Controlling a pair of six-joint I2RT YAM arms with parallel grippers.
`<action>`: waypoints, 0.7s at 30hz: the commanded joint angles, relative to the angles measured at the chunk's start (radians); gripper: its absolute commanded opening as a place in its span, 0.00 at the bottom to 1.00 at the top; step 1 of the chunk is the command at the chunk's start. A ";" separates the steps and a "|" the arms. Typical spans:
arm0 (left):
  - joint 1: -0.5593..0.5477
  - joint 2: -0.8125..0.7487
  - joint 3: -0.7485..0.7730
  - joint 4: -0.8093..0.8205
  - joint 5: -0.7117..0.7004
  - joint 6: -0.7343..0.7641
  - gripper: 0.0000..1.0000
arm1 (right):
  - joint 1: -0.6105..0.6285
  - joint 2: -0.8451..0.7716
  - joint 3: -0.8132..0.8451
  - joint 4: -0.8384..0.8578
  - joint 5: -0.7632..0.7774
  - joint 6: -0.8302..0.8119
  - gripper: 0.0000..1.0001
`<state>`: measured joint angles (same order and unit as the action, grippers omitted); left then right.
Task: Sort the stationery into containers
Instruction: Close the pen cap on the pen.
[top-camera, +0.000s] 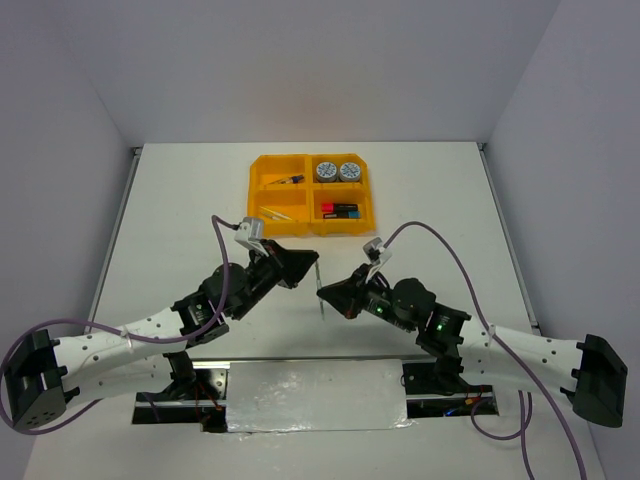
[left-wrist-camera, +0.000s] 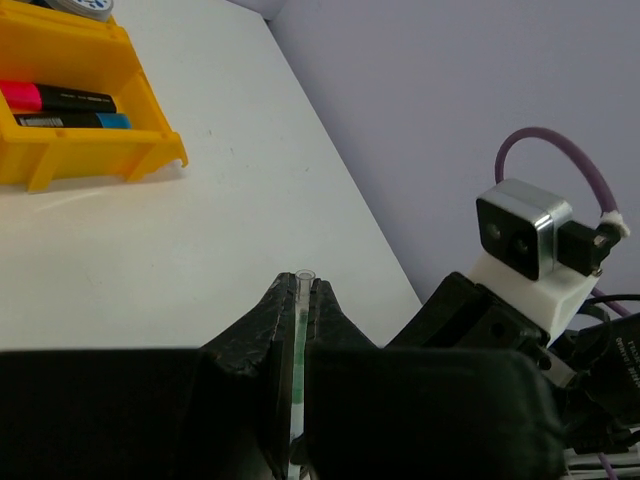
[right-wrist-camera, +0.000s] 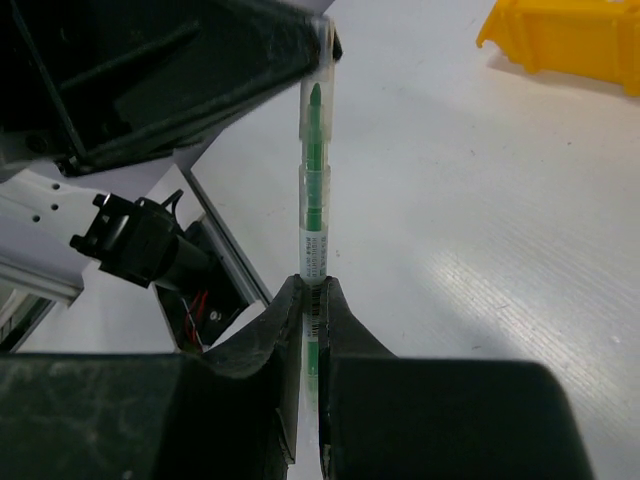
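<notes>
Thin clear pen w/ green core (right-wrist-camera: 312, 170) sits between the two arms, well short of the tray (top-camera: 253, 190), pinched at one end and the middle at once. Right tool (right-wrist-camera: 311, 310) is closed down on the middle, jaws nearly together w/ only the barrel between them. Left tool (left-wrist-camera: 302, 290) is likewise clamped tight on one end, w/ the pen's open tip poking just past its fingertips. The pen bridges the gap between the tools and seems to be held off the surface (top-camera: 180, 220), not resting on it. Looks like a handover: both arms grip so the pen can't drop while one gets a better hold, prob. bc a thin round barrel is awkward to carry by one end. Can't tell which arm gives and which takes. The tray lies toward the far edge, ahead of both arms. Tape rolls (top-camera: 326, 171) are in its far-right compartment, highlighters (top-camera: 338, 210) in the near-right, and pale pens (top-camera: 276, 213) in the near-left. There's a dark item in the far-left, too small to ID. So the near-left bin is the likely home for this pen, w/ the left arm on that side. Risk: if one tool lets go while the other's grip is off-axis, the slim barrel could swing or slip.
</notes>
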<state>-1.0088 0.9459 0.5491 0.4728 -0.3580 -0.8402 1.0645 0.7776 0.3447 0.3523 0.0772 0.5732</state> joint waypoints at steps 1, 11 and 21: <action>0.001 -0.007 -0.023 0.075 0.044 0.006 0.00 | 0.008 -0.014 0.085 -0.001 0.058 -0.033 0.00; 0.001 -0.012 -0.043 0.099 0.175 0.090 0.17 | 0.006 -0.012 0.224 -0.049 0.085 -0.130 0.00; 0.001 -0.090 0.044 -0.052 0.142 0.205 0.36 | 0.011 0.028 0.217 -0.036 -0.010 -0.203 0.00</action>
<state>-1.0061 0.8875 0.5404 0.4553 -0.2134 -0.7036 1.0691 0.7979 0.5270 0.2497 0.0868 0.3981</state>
